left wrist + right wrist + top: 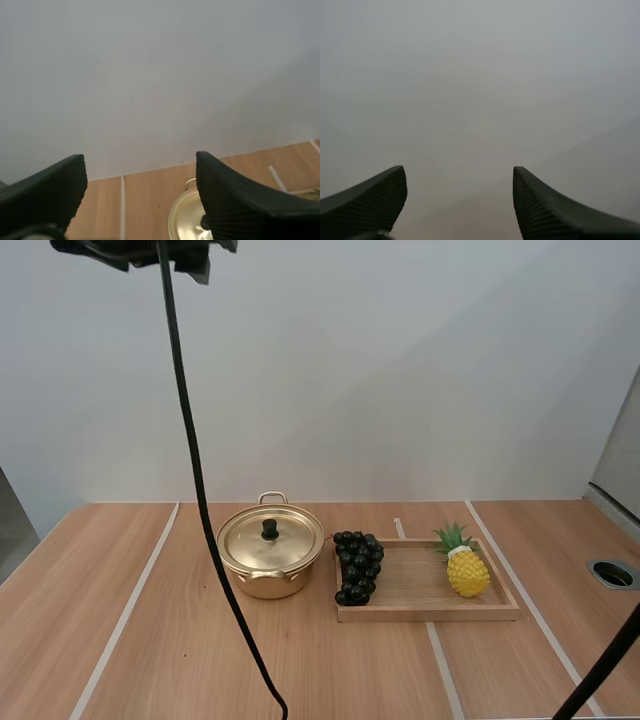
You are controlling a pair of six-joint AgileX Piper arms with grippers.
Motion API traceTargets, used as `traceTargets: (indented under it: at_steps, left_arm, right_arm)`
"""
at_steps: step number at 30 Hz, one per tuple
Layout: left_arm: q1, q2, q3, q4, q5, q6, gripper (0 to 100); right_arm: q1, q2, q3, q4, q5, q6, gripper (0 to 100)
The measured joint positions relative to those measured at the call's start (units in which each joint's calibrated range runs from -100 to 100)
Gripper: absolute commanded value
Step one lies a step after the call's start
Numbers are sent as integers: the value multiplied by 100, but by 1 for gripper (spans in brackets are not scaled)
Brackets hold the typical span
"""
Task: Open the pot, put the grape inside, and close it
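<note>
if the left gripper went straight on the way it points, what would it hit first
Probably the grey wall behind the table; the open left gripper aims over the pot, not at it. Depth is unclear.

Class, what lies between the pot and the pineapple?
In the high view, the bunch of grapes, lying on the wooden tray's end nearer the pot; the pineapple stands at its other end.

Shiny gold round metal pot, black knob. Dark purple-black grape bunch. Pale wooden rectangular tray. Yellow pineapple, green crown. Light wood-grain bench, whitish stripes.
</note>
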Motion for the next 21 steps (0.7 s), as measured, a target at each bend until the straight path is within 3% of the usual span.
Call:
traceTargets:
  at_steps: [7, 21]
  left_arm:
    - [0, 39, 1038, -523, 0, 187, 100]
    - [0, 440, 2476, -547, 0, 524, 100]
  right_arm:
    - [0, 0, 0, 13, 0, 0, 100]
    - [0, 0, 0, 25, 0, 0, 100]
